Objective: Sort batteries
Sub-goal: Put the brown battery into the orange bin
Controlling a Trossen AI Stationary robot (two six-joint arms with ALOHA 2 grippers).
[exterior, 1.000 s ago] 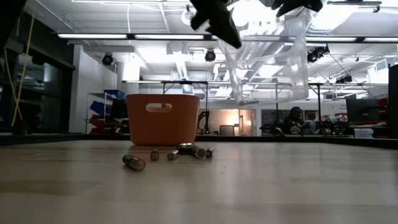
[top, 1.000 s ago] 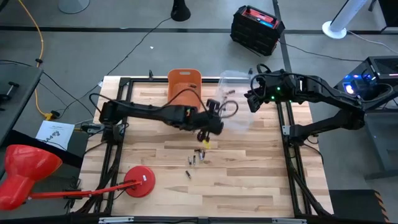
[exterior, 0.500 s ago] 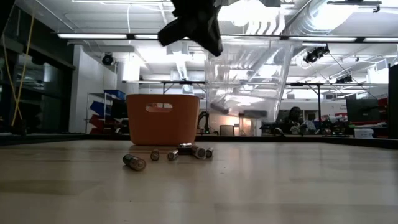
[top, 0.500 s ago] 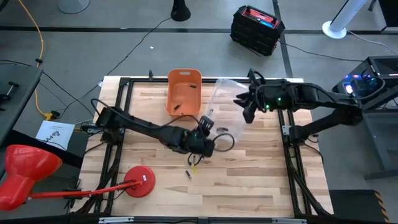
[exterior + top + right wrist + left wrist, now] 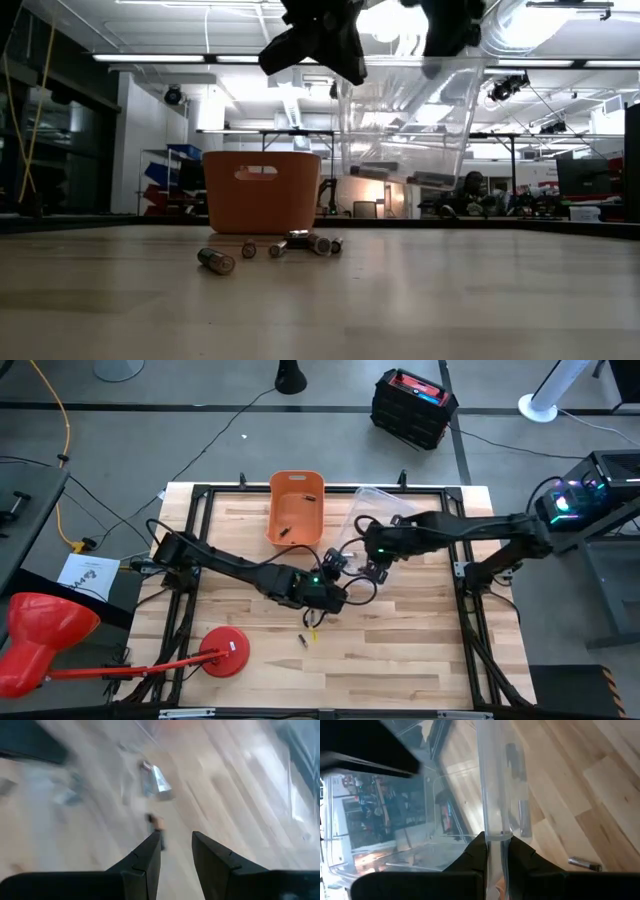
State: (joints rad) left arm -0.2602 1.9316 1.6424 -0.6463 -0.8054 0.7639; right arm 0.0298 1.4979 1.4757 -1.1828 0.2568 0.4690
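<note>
A clear plastic bin [image 5: 385, 510] hangs in the air above the table [image 5: 420, 120], with a few batteries [image 5: 375, 170] lying inside it. My left gripper [image 5: 337, 558] is shut on the bin's near-left rim. My right gripper [image 5: 377, 565] is open beside the bin's near side, and its blurred wrist view [image 5: 175, 845] shows nothing between the fingers. Several loose batteries [image 5: 278, 247] lie on the wood, one apart [image 5: 215, 261]; they show in the high view as batteries [image 5: 312, 618]. The orange bin [image 5: 295, 508] stands at the far edge with batteries [image 5: 283, 535] in it. My left gripper pinches the clear bin's upper rim [image 5: 492, 832] between its two fingers, one on either face of the thin wall. The fingers come from the near-left side. The bin is lifted clear of the table, with its floor slightly tilted [image 5: 400, 185].
A black frame runs along the table's edges [image 5: 200, 495]. A red lamp-like stand [image 5: 225, 653] sits on the near-left part of the table. Bare wood [image 5: 400, 640] lies on the near right. Cables [image 5: 360, 588] trail by the left gripper.
My right gripper has swung from the far right toward the table's middle and near side, moving fast enough to blur its view. My left gripper has shifted left and nearer. The clear bin was steeply tilted and has come down closer to level; the batteries now lie on its floor.
</note>
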